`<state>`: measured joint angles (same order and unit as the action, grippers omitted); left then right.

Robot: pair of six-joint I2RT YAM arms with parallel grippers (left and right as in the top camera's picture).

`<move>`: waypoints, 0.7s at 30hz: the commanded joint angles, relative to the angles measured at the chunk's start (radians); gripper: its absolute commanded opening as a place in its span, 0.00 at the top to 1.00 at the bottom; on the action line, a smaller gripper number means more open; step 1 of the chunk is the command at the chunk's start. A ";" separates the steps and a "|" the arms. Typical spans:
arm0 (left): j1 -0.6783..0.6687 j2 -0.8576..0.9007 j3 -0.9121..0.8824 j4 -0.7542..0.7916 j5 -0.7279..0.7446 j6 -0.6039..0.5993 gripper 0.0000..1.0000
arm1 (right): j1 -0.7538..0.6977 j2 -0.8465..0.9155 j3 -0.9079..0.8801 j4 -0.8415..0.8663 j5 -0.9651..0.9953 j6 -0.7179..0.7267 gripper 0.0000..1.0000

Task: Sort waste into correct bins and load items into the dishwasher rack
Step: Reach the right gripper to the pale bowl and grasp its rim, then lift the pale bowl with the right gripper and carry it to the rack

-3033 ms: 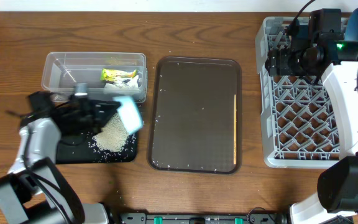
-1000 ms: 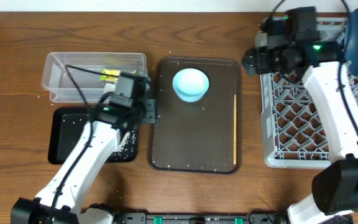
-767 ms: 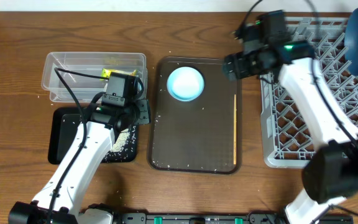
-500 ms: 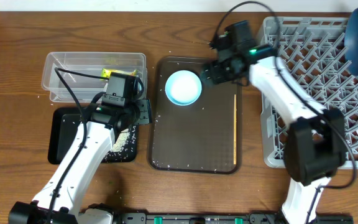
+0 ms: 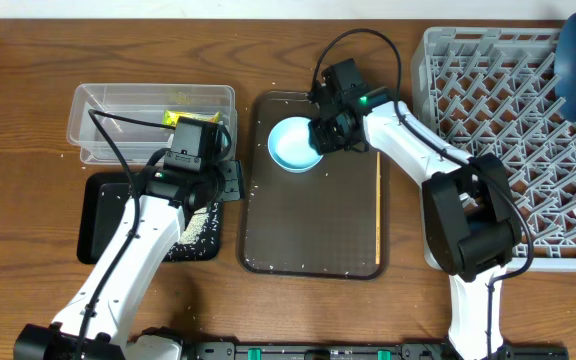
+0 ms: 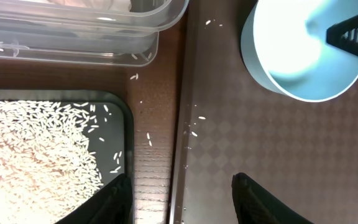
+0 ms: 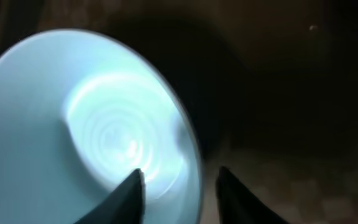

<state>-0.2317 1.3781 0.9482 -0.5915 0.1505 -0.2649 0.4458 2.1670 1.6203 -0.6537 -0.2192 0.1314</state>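
**Overhead: right end effector (image 5: 320, 136) astride the mint-green bowl (image 5: 291, 148)**

The bowl sits upright at about 11 o'clock on the brown tray (image 5: 313, 225). The dishwasher rack (image 5: 488, 150) stands off the tray's 3 o'clock side. The right end effector has come to the bowl's rim at roughly 2 o'clock. In the right wrist view one finger sits inside the wall and the other outside. The fingers are apart, with a sliver of space showing on each side of the rim, so no pinch shows.

The bowl looks like light, rigid plastic or melamine with a glossy, slick surface. The thin rim is the only sensible hold, and a shallow bite would probably let the bowl swing or slip when lifted. A deeper seat on the wall should steady it.

The left end effector (image 6: 179, 194) hangs with its fingers apart and nothing between them, above the bench strip between the black tray (image 5: 103, 238) and the brown tray.
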 commanded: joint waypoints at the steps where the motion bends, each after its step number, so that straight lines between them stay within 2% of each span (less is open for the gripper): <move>1: 0.004 -0.007 0.013 -0.003 -0.005 0.002 0.46 | 0.004 0.005 -0.002 -0.006 0.053 0.014 0.72; 7: 0.004 -0.007 0.013 -0.003 -0.005 0.002 0.45 | 0.000 0.003 -0.002 -0.023 0.120 0.029 0.98; 15: 0.004 -0.007 0.013 -0.003 -0.005 0.002 0.45 | -0.056 -0.132 0.003 -0.028 0.212 0.002 0.99; 21: 0.004 -0.007 0.013 -0.002 -0.005 0.002 0.45 | -0.121 -0.309 0.003 0.013 0.521 -0.097 0.99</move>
<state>-0.2317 1.3781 0.9482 -0.5930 0.1505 -0.2649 0.3588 1.9720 1.6161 -0.6598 0.0837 0.1017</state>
